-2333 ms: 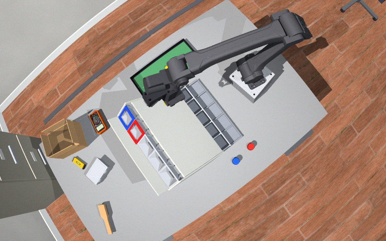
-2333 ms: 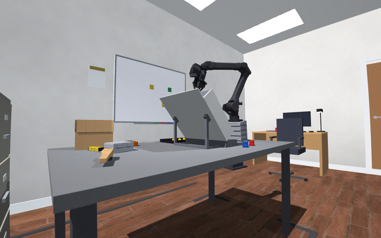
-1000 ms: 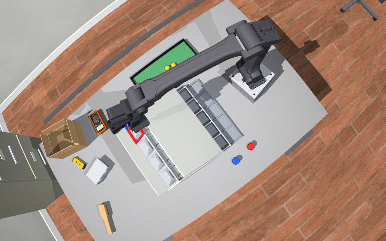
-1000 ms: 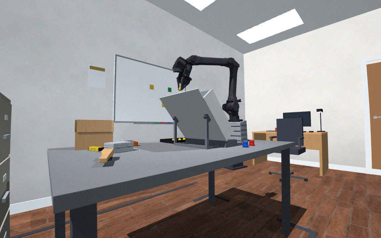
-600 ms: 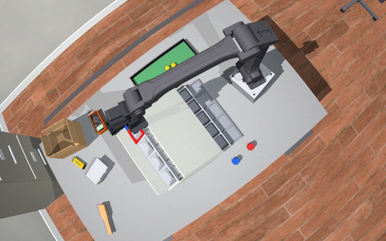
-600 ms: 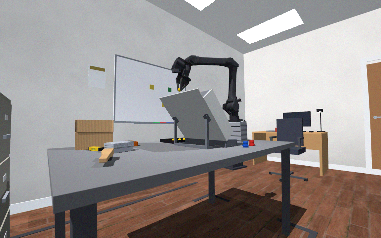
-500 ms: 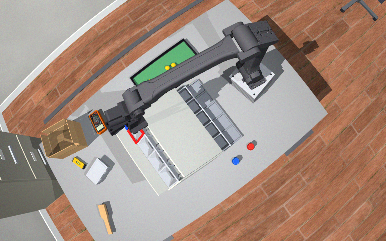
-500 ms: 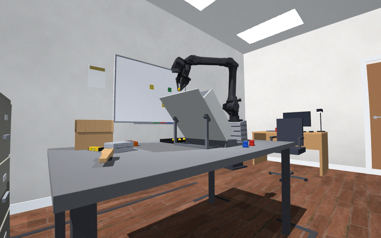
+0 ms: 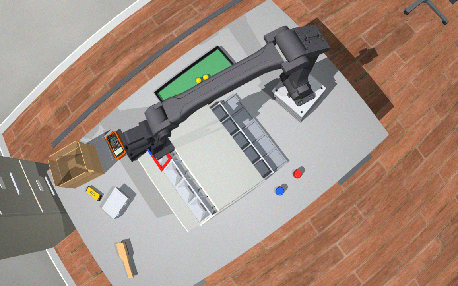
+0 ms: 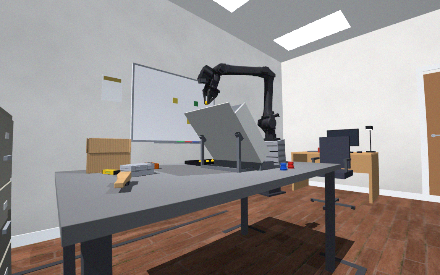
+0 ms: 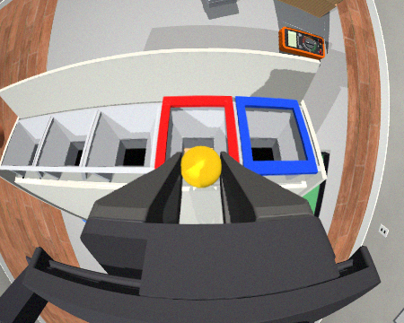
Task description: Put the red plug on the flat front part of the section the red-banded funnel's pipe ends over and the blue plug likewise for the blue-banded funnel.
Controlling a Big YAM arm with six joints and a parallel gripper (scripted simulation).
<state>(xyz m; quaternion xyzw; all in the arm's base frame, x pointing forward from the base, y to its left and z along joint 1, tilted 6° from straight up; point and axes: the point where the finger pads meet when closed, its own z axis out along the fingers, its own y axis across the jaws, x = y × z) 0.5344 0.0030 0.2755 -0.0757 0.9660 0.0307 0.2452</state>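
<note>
My gripper (image 11: 201,160) (image 10: 206,101) is shut on a yellow marble (image 11: 200,166) (image 10: 206,101) and holds it close above the red-banded funnel (image 11: 166,130) (image 9: 160,166) at the top of the sloped cover (image 9: 209,153) (image 10: 220,133). The blue-banded funnel (image 11: 274,103) (image 9: 148,151) is next to it, mostly hidden under the wrist in the top view. The red plug (image 9: 297,173) (image 10: 290,164) and the blue plug (image 9: 279,190) (image 10: 283,166) stand on the table near the row of sections (image 9: 250,136). More marbles (image 9: 201,78) lie in the green tray (image 9: 188,76).
Three unbanded funnels (image 11: 76,145) run along the same row. An orange multimeter (image 9: 115,143) (image 11: 302,42), a cardboard box (image 9: 74,164), a yellow level (image 9: 93,192), a white case (image 9: 115,202) and a wooden brush (image 9: 125,259) lie at the table's left end.
</note>
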